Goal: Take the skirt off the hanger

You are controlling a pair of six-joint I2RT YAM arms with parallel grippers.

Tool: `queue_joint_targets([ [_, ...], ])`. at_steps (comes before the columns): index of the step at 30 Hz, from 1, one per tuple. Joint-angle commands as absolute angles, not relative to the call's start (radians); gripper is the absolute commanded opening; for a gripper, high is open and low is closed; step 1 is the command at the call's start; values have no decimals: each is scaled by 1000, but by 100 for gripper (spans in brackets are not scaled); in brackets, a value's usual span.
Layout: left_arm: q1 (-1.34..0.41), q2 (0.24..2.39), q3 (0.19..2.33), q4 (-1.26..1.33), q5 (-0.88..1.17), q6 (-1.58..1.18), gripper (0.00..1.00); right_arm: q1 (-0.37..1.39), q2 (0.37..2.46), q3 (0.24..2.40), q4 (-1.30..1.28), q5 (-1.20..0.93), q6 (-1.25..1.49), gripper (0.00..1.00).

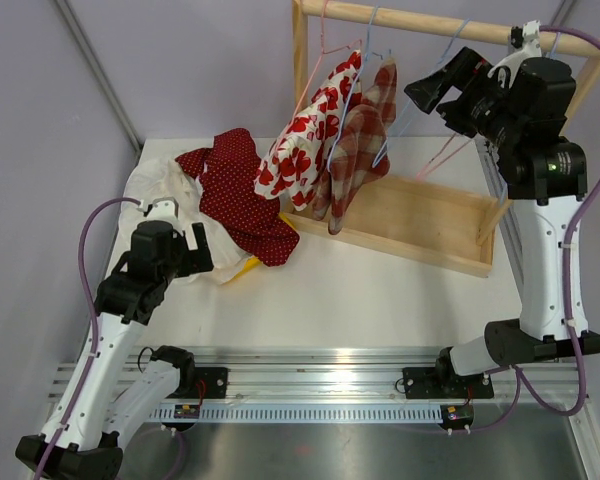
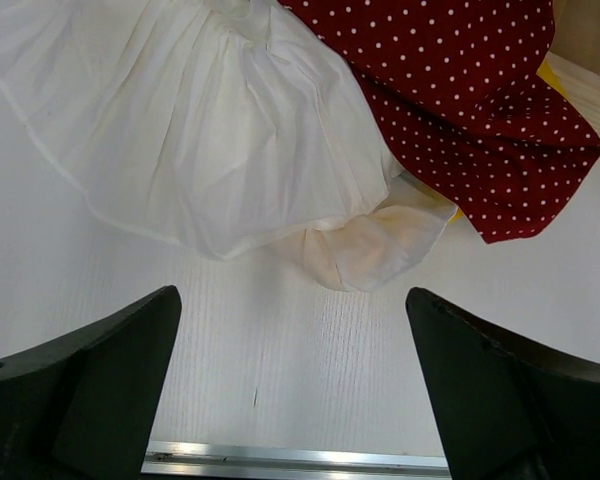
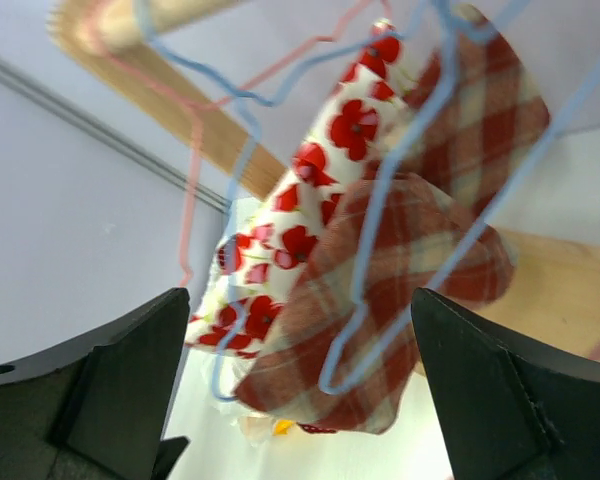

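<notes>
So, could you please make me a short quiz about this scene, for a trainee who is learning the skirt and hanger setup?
1. Which one hangs on the wooden rack beside the plaid skirt?
A) white garment
B) poppy-print skirt
C) red polka-dot garment
2. True or false: the right gripper is shut on a blue hanger.
3. Fill in: the left gripper, jaws open, hovers nearest the ___ garment on the table.

Key: 1 B; 2 false, its jaws stand open and empty; 3 white.
</notes>
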State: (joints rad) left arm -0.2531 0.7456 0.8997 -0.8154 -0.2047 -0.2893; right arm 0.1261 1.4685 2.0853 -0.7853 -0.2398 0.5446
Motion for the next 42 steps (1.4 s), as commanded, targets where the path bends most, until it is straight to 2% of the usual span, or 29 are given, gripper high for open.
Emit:
queue_joint_targets([
  [1,-255,733,897,-767,-176,-291,99,184,1450,2210,-758,-282,537,100],
  [6,-255,736,896,-765,-170,-290,99,343,1569,2344,-759,-265,526,99],
  [9,-255,732,894,-764,-172,-290,99,377,1627,2358,-750,-227,512,99],
  [14,-255,723,891,-762,-167,-290,99,402,1692,2359,-749,-124,471,99],
  [24,-255,724,888,-756,-150,-287,99,411,1802,2349,-703,-74,459,99],
  [28,-255,730,888,-755,-144,-285,99,414,1832,2353,-692,-83,465,83],
  [32,-255,732,887,-756,-143,-285,99,416,1845,2339,-681,-92,472,46],
  [33,-255,730,888,-755,-144,-285,99,416,1847,2336,-681,-94,472,38],
  [35,-255,730,887,-756,-146,-287,99,416,1848,2332,-681,-98,472,31],
  [38,-255,729,888,-758,-156,-287,99,416,1844,2332,-689,-101,471,3],
  [39,-255,729,890,-759,-160,-287,99,416,1841,2339,-699,-101,469,0],
  [42,-255,727,913,-764,-163,-279,99,416,1815,2370,-724,-100,453,0],
])
